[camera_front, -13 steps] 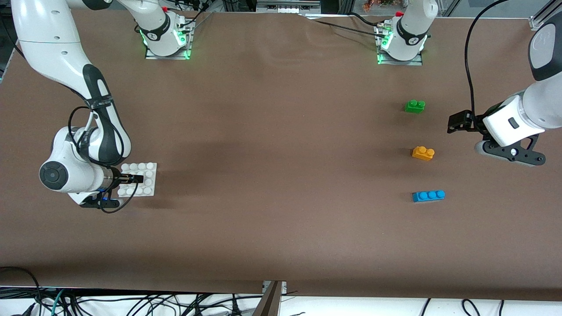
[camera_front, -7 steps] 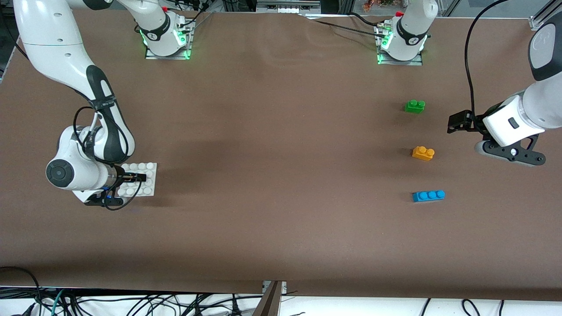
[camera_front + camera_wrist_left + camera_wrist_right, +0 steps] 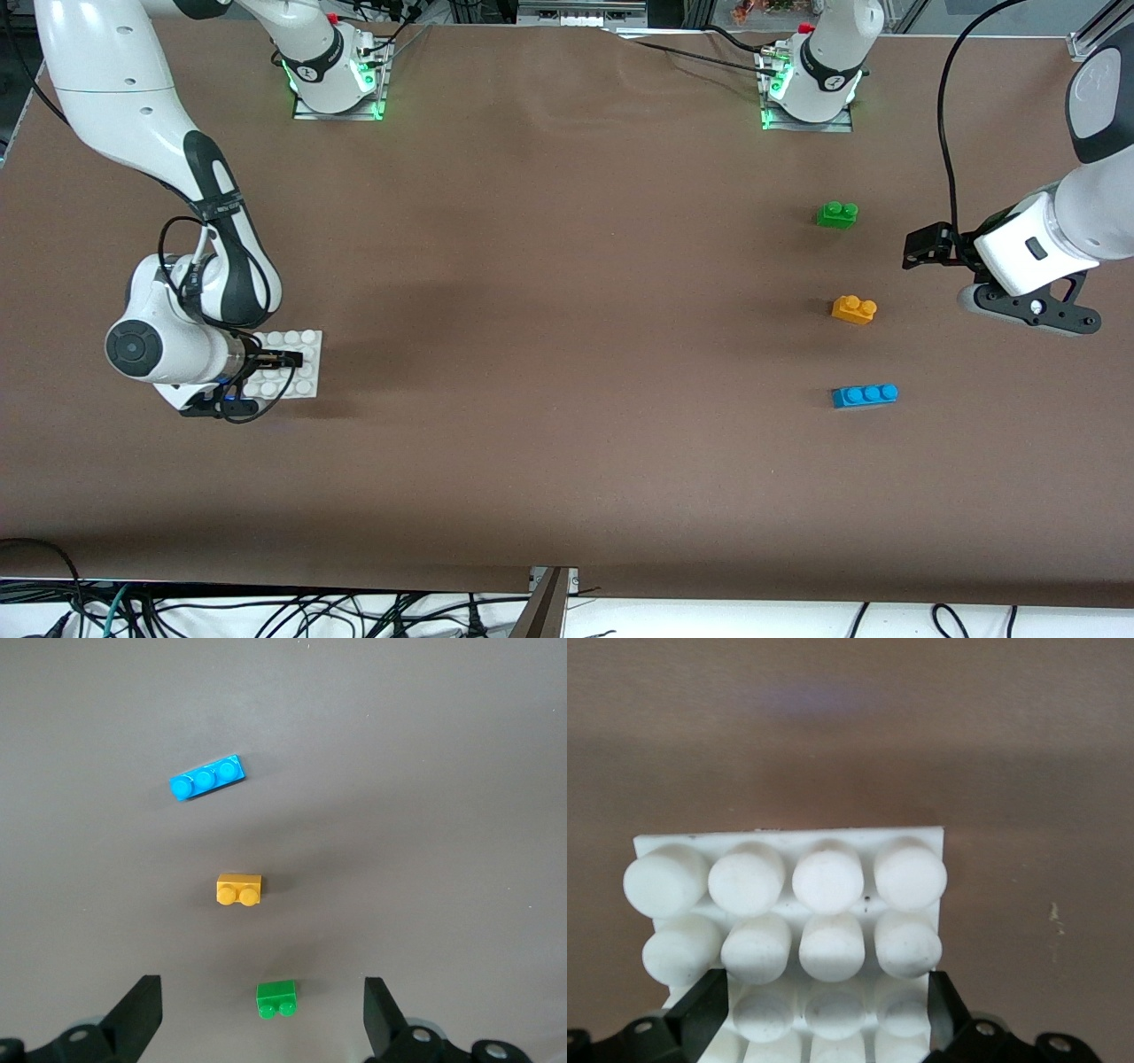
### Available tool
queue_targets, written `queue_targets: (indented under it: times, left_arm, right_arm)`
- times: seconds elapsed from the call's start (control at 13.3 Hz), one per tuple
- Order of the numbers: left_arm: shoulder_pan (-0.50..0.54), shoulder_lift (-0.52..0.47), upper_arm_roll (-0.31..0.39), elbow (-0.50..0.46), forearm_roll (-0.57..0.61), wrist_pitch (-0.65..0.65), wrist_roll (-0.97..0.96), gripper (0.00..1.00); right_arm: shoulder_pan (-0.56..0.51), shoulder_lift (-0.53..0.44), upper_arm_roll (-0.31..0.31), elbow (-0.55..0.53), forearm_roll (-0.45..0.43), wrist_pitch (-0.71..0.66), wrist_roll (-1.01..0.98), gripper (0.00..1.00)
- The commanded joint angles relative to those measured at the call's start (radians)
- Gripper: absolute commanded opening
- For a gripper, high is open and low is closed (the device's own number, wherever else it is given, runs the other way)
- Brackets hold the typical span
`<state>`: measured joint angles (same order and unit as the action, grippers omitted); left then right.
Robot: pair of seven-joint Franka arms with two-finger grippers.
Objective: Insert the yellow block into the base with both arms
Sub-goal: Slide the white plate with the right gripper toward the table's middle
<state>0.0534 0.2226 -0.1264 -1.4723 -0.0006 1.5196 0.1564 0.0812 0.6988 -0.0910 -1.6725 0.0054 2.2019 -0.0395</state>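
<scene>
The right gripper [image 3: 288, 359] straddles the base [image 3: 306, 377] with its fingers wide open, while the left gripper [image 3: 921, 246] waits wide open and empty high above the table

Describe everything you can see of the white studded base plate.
The base is a flat, square plate of matte white plastic carrying a four-by-four grid of round studs, and no brick sits on it. It lies on the brown table toward the right arm's end. The right claw is over the plate; in the right wrist view its fingers straddle the plate at its two edges, spread about as wide as the plate. Whether they press on it cannot be told. The arm's wrist hides part of the plate in the front view.
</scene>
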Motion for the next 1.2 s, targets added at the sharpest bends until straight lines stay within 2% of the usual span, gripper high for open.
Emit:
queue_targets:
  times: [0.0, 0.22, 0.45, 0.82, 1.12]
  left_arm:
    - [0.000, -0.005, -0.003, 0.007, 0.005, -0.012, 0.003, 1.00]
    - [0.002, -0.005, -0.001, 0.004, 0.005, -0.012, 0.006, 1.00]
    - [0.002, -0.005, -0.001, 0.003, 0.005, -0.012, 0.006, 1.00]
    - [0.008, -0.005, 0.001, 0.001, 0.005, -0.012, 0.008, 1.00]
    - [0.010, -0.005, 0.001, 0.000, 0.005, -0.012, 0.008, 1.00]
  right_arm:
    - [0.049, 0.013, 0.007, -0.009, 0.015, 0.050, 0.013, 1.00]
    - [0.109, 0.036, 0.007, 0.000, 0.112, 0.082, 0.013, 1.00]
    - [0.169, 0.051, 0.007, 0.002, 0.171, 0.131, 0.045, 1.00]
    - [0.342, 0.062, 0.007, 0.022, 0.165, 0.137, 0.343, 1.00]
    - [0.469, 0.088, 0.007, 0.072, 0.171, 0.147, 0.469, 1.00]
